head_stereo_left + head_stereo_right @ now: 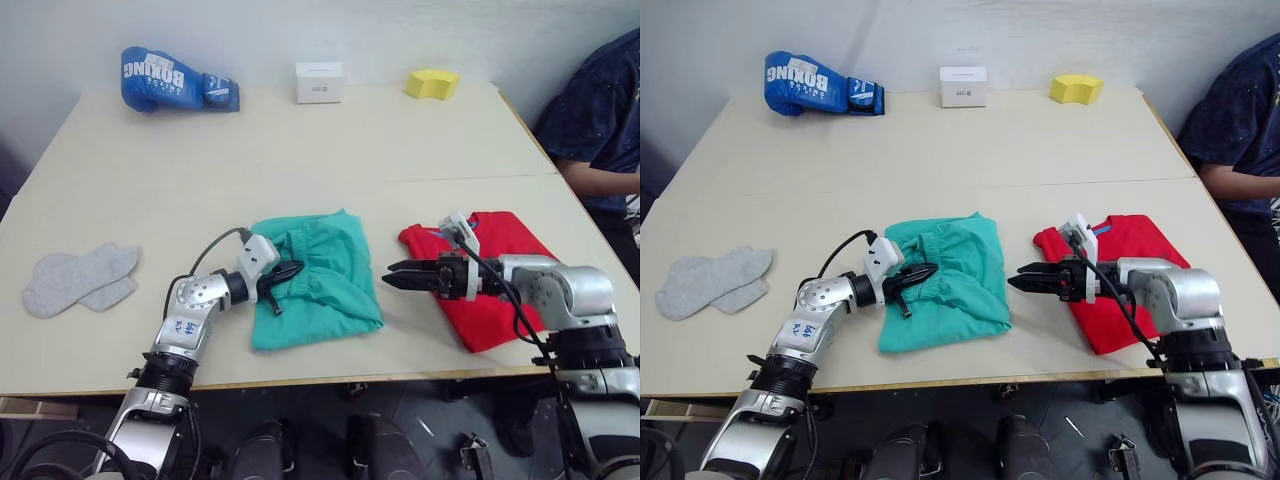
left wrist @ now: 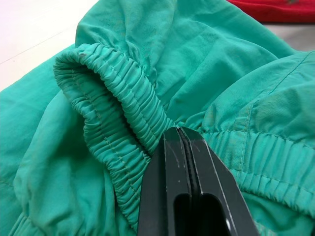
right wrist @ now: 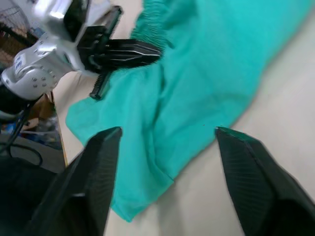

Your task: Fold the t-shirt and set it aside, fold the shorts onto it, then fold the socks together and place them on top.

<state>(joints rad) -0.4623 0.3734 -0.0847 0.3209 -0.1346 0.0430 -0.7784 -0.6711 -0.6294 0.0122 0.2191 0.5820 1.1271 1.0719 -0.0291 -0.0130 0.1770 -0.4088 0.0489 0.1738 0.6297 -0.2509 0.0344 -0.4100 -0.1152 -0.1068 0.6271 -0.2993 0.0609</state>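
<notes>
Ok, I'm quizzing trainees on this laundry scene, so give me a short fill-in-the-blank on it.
1. The left gripper is shut on the ___ of the shorts.
2. The right gripper is ___, between the shorts and the t-shirt.
3. The socks lie on the robot's ___ side of the table.

Missing words: waistband; open; left

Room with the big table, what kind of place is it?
Probably a robot test room, not a home: a plain beige table against a bare wall holds practice clothes like teal-green cloth shorts, plus an odd blue boxing glove and a yellow foam block.
</notes>
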